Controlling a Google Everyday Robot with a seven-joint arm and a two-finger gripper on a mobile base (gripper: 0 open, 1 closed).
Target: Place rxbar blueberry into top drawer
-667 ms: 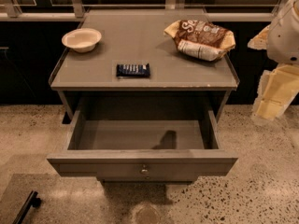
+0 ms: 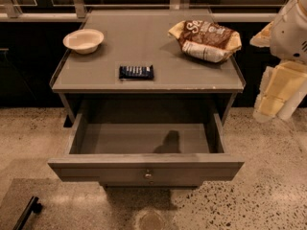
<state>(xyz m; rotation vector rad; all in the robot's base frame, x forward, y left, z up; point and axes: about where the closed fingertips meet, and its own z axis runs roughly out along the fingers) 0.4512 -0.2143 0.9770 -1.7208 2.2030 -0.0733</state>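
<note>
Speckled floor (image 2: 268, 195) is showing at the bottom, with a black bar-shaped object (image 2: 28, 212) lying on it at lower left. The drawer (image 2: 144, 166) is standing pulled out toward the camera, its grey front facing forward with a round knob (image 2: 148, 174) at the centre. The inside is showing bare grey with a dark shadow falling right of the middle. Above it, the snack bar (image 2: 136, 72) is lying flat on the table (image 2: 158, 51), near the front edge and a little left of centre, not in the drawer. A pale bowl (image 2: 83, 40) is sitting upright by the left edge, further back. A crumpled chip bag (image 2: 205, 40) is lying toward the back right corner. The gripper (image 2: 276, 92) is hanging off the table past its right edge, level with the front right corner, touching nothing on the tabletop and well apart from the snack bar. It is wide open; it is holding nothing visible.
</note>
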